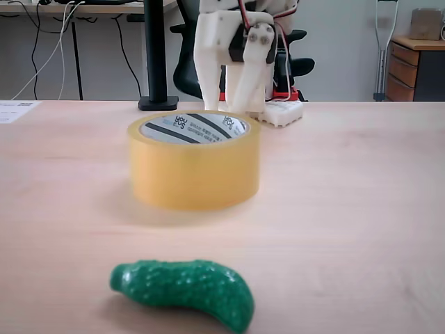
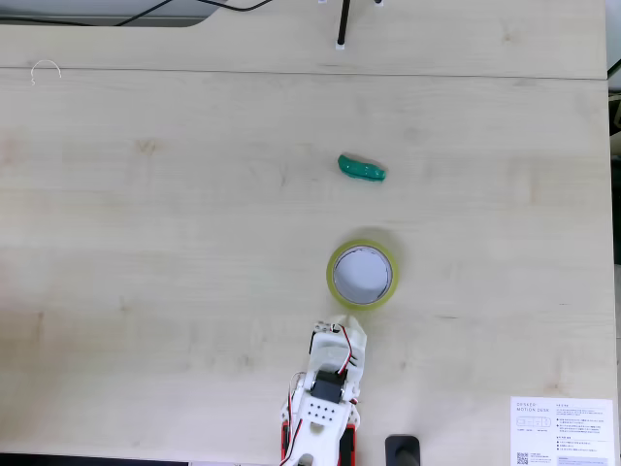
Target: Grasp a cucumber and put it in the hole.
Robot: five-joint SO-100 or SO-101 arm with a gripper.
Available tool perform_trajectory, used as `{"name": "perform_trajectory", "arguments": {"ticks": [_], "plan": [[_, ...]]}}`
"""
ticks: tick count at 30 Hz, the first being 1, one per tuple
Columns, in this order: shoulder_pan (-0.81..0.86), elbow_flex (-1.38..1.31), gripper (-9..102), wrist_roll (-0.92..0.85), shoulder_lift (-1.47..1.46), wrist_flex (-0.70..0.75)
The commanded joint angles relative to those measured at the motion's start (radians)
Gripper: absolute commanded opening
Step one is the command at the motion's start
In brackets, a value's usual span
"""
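The dark-green bumpy cucumber (image 1: 184, 289) lies on its side on the wooden table, near the camera in one fixed view and beyond the roll (image 2: 361, 169) in the top-down one. The tan-yellow tape roll (image 1: 195, 174) (image 2: 335, 283) lies flat, its hole facing up and ringed by the lettered white-grey core (image 1: 174, 129). My white gripper (image 1: 236, 104) (image 2: 351, 323) hangs tips-down just behind the roll, on the side away from the cucumber. Its fingers look closed together with nothing between them.
A black pole base (image 1: 158, 103) stands at the table's far edge beside my arm's base (image 1: 281, 111). A printed sheet (image 2: 563, 432) lies at a table corner. A thin black stand (image 2: 342, 24) rises past the cucumber. An office chair and drawers sit behind the table.
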Motion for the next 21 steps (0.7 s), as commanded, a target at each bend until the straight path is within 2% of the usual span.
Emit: {"name": "perform_trajectory", "arguments": {"ticks": [1, 16, 21], "plan": [[-0.005, -0.106, 0, 0.029, 0.002, 0.011], [-0.002, -0.376, 0, 0.074, -0.002, -0.026], [-0.002, -0.549, 0, 0.069, -0.167, -0.067]]}}
